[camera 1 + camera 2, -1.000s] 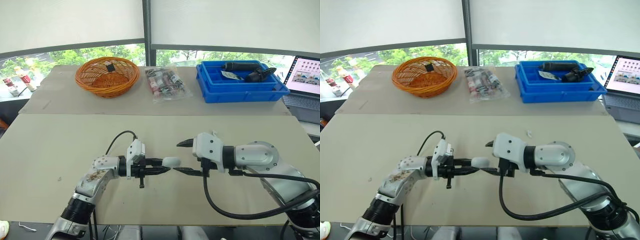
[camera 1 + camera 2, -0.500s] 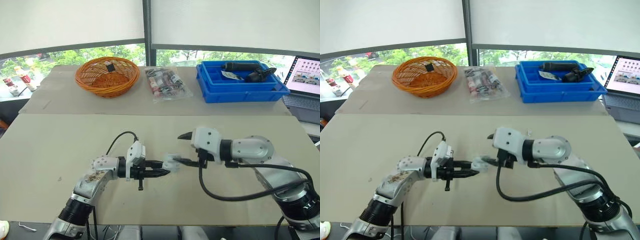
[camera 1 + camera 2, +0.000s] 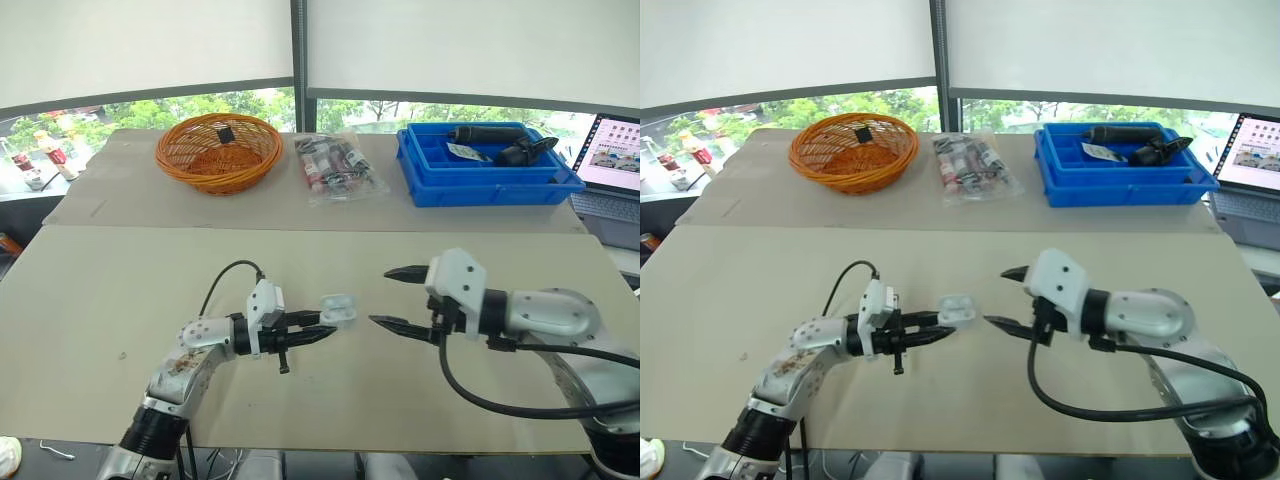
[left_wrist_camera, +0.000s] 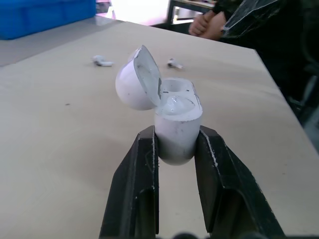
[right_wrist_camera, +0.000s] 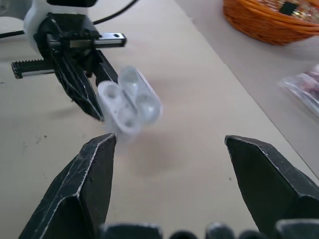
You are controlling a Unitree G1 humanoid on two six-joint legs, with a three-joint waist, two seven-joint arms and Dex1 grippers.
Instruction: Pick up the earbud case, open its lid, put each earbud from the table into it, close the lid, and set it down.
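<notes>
White earbud case (image 4: 174,124), lid open, is clamped in the left end effector (image 3: 325,325), the right end effector (image 3: 381,296) spread empty just ahead, so next comes reaching for an earbud (image 4: 103,61) lying farther ahead on the counter (image 3: 100,290).

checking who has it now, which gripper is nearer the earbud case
Left. The left gripper is shut on the earbud case, whose lid is open. The right gripper is open and apart from the case, facing it from the robot's right.
</notes>
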